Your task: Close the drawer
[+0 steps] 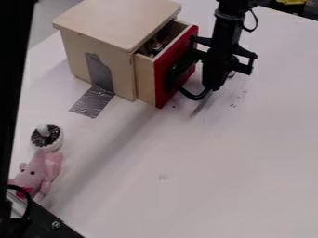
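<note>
Drawer (146, 79) sits partly out of the wooden cabinet (115, 21), small stuff (156, 46) inside; probably light, rigid wood on a plain slide, could bind if shoved off-centre. No grasp needed IMO: push flat near the middle of the red front (162, 90), square to the slide, easy on force so contents don't jump and the cabinet doesn't skid, though the silver tape (92, 101) running from its side to the counter (217, 162) should help. End effector (211, 81) is right by the front, can't tell if spread or closed up.
</note>
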Controlling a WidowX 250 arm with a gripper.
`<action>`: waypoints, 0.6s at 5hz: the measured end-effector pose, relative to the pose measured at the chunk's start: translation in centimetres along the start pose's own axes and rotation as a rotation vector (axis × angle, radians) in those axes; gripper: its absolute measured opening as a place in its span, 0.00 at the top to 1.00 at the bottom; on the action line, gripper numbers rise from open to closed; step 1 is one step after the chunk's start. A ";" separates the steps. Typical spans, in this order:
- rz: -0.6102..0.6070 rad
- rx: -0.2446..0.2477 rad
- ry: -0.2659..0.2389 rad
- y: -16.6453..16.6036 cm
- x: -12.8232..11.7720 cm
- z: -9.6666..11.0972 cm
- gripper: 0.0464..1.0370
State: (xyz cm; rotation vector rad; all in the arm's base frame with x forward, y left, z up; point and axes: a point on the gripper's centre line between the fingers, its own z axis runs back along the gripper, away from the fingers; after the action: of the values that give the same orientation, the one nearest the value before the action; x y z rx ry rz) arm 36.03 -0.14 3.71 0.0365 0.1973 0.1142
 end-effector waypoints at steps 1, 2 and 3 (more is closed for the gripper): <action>0.023 0.002 0.005 1.2 -0.5 -0.1 0.95; 0.032 0.007 0.013 1.7 -0.6 -0.3 0.95; 0.049 0.011 0.008 2.7 -0.9 0.0 0.95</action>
State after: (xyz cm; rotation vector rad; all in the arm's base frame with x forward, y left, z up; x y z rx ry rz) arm 34.84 2.42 4.05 0.0514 0.2054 0.1621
